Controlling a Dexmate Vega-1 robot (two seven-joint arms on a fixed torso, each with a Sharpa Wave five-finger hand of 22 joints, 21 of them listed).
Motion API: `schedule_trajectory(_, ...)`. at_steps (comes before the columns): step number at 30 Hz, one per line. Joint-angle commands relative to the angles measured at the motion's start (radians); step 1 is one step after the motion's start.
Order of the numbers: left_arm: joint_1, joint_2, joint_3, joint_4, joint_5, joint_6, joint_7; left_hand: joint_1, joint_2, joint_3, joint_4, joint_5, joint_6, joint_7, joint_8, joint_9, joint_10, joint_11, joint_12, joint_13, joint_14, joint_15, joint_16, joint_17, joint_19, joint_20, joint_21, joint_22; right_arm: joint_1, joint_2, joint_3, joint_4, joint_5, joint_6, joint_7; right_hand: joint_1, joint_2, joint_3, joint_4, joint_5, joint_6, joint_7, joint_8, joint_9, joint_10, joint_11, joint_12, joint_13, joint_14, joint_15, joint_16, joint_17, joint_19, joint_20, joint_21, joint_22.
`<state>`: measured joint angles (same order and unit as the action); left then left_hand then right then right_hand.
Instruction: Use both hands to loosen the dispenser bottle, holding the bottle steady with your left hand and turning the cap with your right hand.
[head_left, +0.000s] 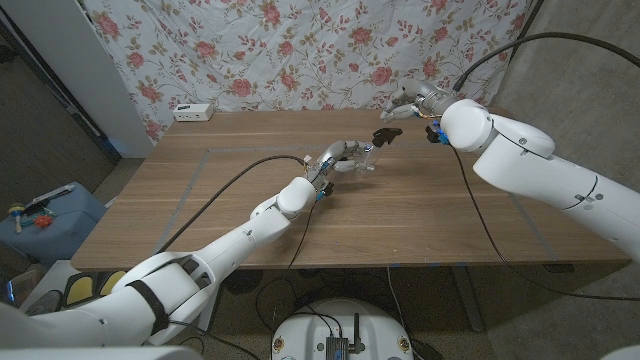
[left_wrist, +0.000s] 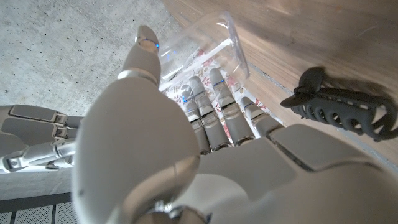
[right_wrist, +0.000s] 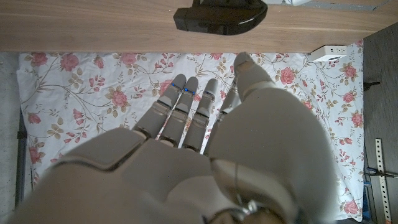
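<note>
In the head view you have one desk (head_left: 200, 210), one clear dispenser bottle (head_left: 366, 157) and one black hair claw clip (head_left: 386, 136) on it, plus one white box (head_left: 194, 111) at the far edge. Your left robot hand (head_left: 338, 156) reaches to the bottle near the desk's middle; your right robot hand (head_left: 403, 103) hangs over the desk, not far from it.

In the left wrist view, the left robot hand (left_wrist: 186, 124) has its fingers (left_wrist: 205, 102) against the bottle (left_wrist: 211, 43), which looks transparent and colourless; whether it grips, you cannot tell. The clip (left_wrist: 339, 106) lies just beside.

In the right wrist view, the right robot hand (right_wrist: 205, 143) is empty, fingers extended and apart.
</note>
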<state>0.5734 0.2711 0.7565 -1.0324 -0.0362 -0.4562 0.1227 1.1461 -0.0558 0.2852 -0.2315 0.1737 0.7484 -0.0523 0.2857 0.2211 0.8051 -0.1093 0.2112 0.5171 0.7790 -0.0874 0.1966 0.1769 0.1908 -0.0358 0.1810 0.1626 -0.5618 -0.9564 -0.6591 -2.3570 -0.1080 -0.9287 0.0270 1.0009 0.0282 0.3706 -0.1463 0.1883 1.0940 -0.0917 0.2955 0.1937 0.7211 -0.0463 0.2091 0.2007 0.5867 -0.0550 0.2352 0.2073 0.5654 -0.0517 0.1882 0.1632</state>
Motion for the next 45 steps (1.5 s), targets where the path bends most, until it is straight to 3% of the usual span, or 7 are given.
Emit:
schedule_trajectory(1, 0.000, -0.015, -0.009, 0.028, -0.007, -0.046, 0.025, -0.121, 0.137, 0.085, 0.078, 0.006, 0.112, -0.025, 0.008, 0.003, 0.051, -0.037, 0.011, 0.004, 0.012, -0.065, 0.002, 0.003, 0.010, -0.067, 0.002, 0.001, 0.010, -0.012, 0.000, -0.023, 0.003, -0.034, 0.001, -0.006, -0.009, -0.003, -0.002, 0.002, -0.040, -0.010, -0.016, 0.005, -0.010, -0.004, -0.006, 0.004, -0.008, -0.098, -0.012, 0.000, -0.008, -0.007, -0.004, 0.002)
schedule_trajectory(17, 0.002, -0.015, -0.013, 0.023, -0.007, -0.050, 0.028, -0.121, 0.136, 0.086, 0.078, 0.006, 0.121, -0.025, 0.011, 0.003, 0.057, -0.035, 0.011, 0.002, 0.020, -0.068, 0.003, 0.002, 0.012, -0.068, 0.002, 0.001, 0.055, -0.074, -0.011, -0.032, 0.038, -0.023, 0.098, -0.031, -0.049, 0.003, -0.008, 0.009, -0.327, -0.080, -0.118, 0.009, -0.118, 0.006, -0.027, 0.011, -0.100, -0.039, -0.046, -0.003, -0.073, 0.062, -0.012, 0.003)
schedule_trajectory(22, 0.003, -0.013, -0.013, 0.018, -0.007, -0.046, 0.026, -0.120, 0.136, 0.086, 0.078, 0.006, 0.118, -0.024, 0.010, 0.003, 0.056, -0.035, 0.011, 0.002, 0.018, -0.067, 0.003, 0.003, 0.012, -0.067, 0.002, 0.002, 0.057, -0.067, -0.010, -0.034, 0.043, -0.053, 0.098, -0.049, -0.066, 0.003, -0.004, 0.014, -0.425, -0.049, -0.123, 0.011, -0.170, 0.022, -0.028, 0.013, -0.143, -0.017, -0.049, -0.003, -0.092, 0.083, -0.010, 0.004)
schedule_trajectory(24, 0.003, -0.012, -0.013, 0.015, -0.007, -0.043, 0.025, -0.121, 0.137, 0.086, 0.078, 0.006, 0.118, -0.026, 0.010, 0.003, 0.056, -0.036, 0.011, 0.002, 0.019, -0.067, 0.003, 0.003, 0.013, -0.069, 0.002, 0.002, 0.050, -0.063, -0.005, -0.040, 0.045, -0.071, 0.084, -0.095, -0.071, -0.011, 0.016, 0.012, -0.473, -0.003, -0.119, 0.013, -0.180, 0.043, -0.021, 0.016, -0.159, 0.000, -0.044, 0.001, -0.100, 0.093, -0.007, 0.004)
schedule_trajectory(31, -0.002, -0.015, -0.012, 0.026, -0.008, -0.048, 0.020, -0.120, 0.136, 0.086, 0.077, 0.006, 0.120, -0.024, 0.011, 0.003, 0.056, -0.037, 0.011, 0.003, 0.018, -0.066, 0.002, 0.003, 0.013, -0.068, 0.002, 0.002, 0.064, -0.040, -0.041, -0.066, 0.016, -0.173, 0.027, -0.286, -0.094, -0.091, 0.092, 0.010, -0.470, 0.058, -0.091, 0.019, -0.135, 0.069, 0.015, 0.032, -0.149, 0.026, -0.025, 0.006, -0.113, 0.120, -0.003, 0.006)
schedule_trajectory(38, -0.012, -0.025, -0.011, 0.051, -0.009, -0.065, 0.021, -0.120, 0.136, 0.086, 0.077, 0.006, 0.120, -0.024, 0.010, 0.003, 0.056, -0.036, 0.011, 0.003, 0.020, -0.067, 0.002, 0.003, 0.013, -0.068, 0.002, 0.002, 0.116, -0.005, -0.112, -0.075, -0.003, -0.289, -0.014, -0.483, -0.085, -0.156, 0.173, 0.005, -0.363, 0.116, -0.055, 0.021, -0.039, 0.094, 0.061, 0.049, -0.077, 0.050, -0.002, 0.009, -0.096, 0.141, 0.005, 0.006)
schedule_trajectory(45, -0.011, -0.025, -0.011, 0.051, -0.007, -0.062, 0.027, -0.119, 0.135, 0.086, 0.077, 0.006, 0.120, -0.028, 0.010, 0.003, 0.059, -0.038, 0.012, 0.003, 0.019, -0.068, 0.002, 0.003, 0.014, -0.068, 0.002, 0.002, 0.201, 0.016, -0.210, -0.071, 0.002, -0.392, -0.038, -0.580, -0.081, -0.187, 0.210, 0.001, -0.255, 0.149, -0.015, 0.032, 0.013, 0.114, 0.079, 0.052, -0.033, 0.068, 0.001, 0.006, -0.052, 0.149, 0.012, 0.006)
